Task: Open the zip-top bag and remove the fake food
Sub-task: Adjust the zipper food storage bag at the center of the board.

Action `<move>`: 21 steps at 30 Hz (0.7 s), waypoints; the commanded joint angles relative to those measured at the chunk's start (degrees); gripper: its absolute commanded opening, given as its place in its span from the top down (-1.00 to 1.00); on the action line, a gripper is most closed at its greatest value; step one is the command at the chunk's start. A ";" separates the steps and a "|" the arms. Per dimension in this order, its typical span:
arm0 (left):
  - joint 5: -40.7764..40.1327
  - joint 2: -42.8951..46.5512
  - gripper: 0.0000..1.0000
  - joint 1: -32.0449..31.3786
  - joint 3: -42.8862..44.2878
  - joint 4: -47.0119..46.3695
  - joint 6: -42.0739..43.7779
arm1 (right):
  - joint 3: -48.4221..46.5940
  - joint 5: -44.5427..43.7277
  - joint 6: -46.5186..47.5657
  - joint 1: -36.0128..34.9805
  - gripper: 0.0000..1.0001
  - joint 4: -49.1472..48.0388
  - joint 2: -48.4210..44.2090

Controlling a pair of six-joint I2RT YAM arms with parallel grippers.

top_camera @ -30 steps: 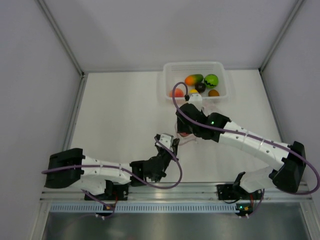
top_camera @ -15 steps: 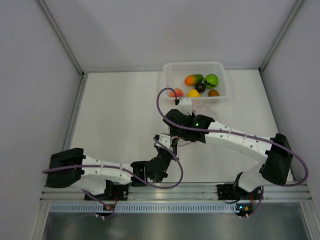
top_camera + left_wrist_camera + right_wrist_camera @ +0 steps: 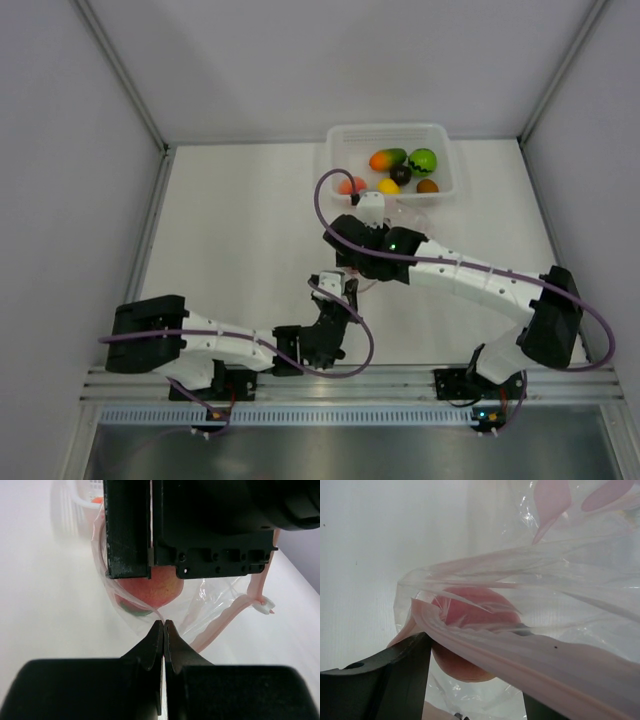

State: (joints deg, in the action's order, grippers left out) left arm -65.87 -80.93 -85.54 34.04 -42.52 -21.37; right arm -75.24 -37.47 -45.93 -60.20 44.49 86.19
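The zip-top bag (image 3: 215, 600) is held up above the white surface (image 3: 240, 230) at the middle of the overhead view, just below the tray (image 3: 385, 127) and between your two grippers. Its mouth gapes, with the pink zip strip (image 3: 254, 585) curving down the right of the left wrist view. One pink-red fruit (image 3: 160, 587) sits inside the bag, against the film at its left side. Six more fruits (image 3: 389, 186) lie in the tray at the upper centre of the overhead frame, well apart from the bag.

Your left arm lies low along the bottom of the overhead view. It runs rightward from its base at the lower left, and its wrist bends up toward the centre of the frame. The left gripper (image 3: 163, 624) has its fingertips pressed together on a fold of the bag's clear film, right at the lower edge of the bag below the fruit.

Your right arm stretches from its base at the lower right up and to the left across the surface, and its wrist tips down over the bag. The right gripper (image 3: 472, 667) has its jaws spread. In the right wrist view the pink-red fruit sits between the two dark fingers, and the bag's rim and zip strip are draped across them. You cannot tell from these views whether either finger touches the fruit.
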 commanded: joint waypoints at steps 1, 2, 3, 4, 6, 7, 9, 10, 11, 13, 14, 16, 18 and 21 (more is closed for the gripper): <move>-3.39 -0.99 1.00 -0.33 1.72 -3.88 -3.85 | -2.72 -1.81 -1.79 -0.44 1.00 -1.50 -1.73; -3.91 -1.25 1.00 -0.33 1.99 -3.88 -4.03 | -1.50 -1.64 -1.88 -0.53 1.00 -1.86 -1.56; -4.53 -1.25 1.00 -0.33 2.34 -3.88 -4.12 | -1.14 -1.55 -2.14 -0.61 1.00 -1.95 -0.77; -4.71 -1.25 1.00 -0.33 2.78 -3.88 -4.04 | -0.79 -1.55 -2.32 -0.70 1.00 -1.78 -0.33; -5.23 -1.34 1.00 -0.33 4.01 -3.88 -3.60 | 0.09 -0.94 -2.84 -0.79 1.00 -2.04 0.46; -5.76 -1.51 1.00 -0.33 4.36 -3.88 -3.42 | 0.36 -0.59 -2.93 -0.88 1.00 -2.56 0.47; -6.38 -2.57 1.00 -0.16 5.86 -3.88 -2.81 | 0.89 -0.06 -3.20 -0.97 1.00 -3.44 0.21; -6.73 -3.01 1.00 0.10 6.12 -3.88 -2.98 | 0.63 -0.32 -3.20 -1.40 1.00 -3.18 0.38; -6.91 -3.53 1.00 0.37 6.21 -3.88 -3.42 | -0.07 -1.10 -3.55 -1.75 1.00 -2.66 0.47; -5.86 -3.54 1.00 0.98 5.95 -3.88 -4.99 | -0.34 -1.81 -3.81 -2.72 1.00 -2.30 0.82; -5.85 -3.28 1.00 1.16 5.77 -3.88 -5.35 | -0.34 -1.55 -3.81 -3.07 1.00 -2.30 0.99; -6.11 -2.92 1.00 1.34 5.42 -3.88 -5.36 | 0.01 -0.50 -3.38 -3.34 1.00 -1.95 1.00; -6.73 -3.10 1.00 1.42 5.25 -3.88 -4.65 | 0.01 -0.32 -3.20 -3.25 1.00 -1.60 0.56; -7.17 -2.92 1.00 1.86 3.93 -3.88 -5.35 | -0.17 -0.67 -2.59 -3.25 1.00 -0.90 -1.63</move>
State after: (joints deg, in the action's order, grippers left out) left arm -71.61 -84.29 -84.40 38.48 -43.40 -25.47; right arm -74.65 -37.85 -48.25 -62.41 44.05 87.02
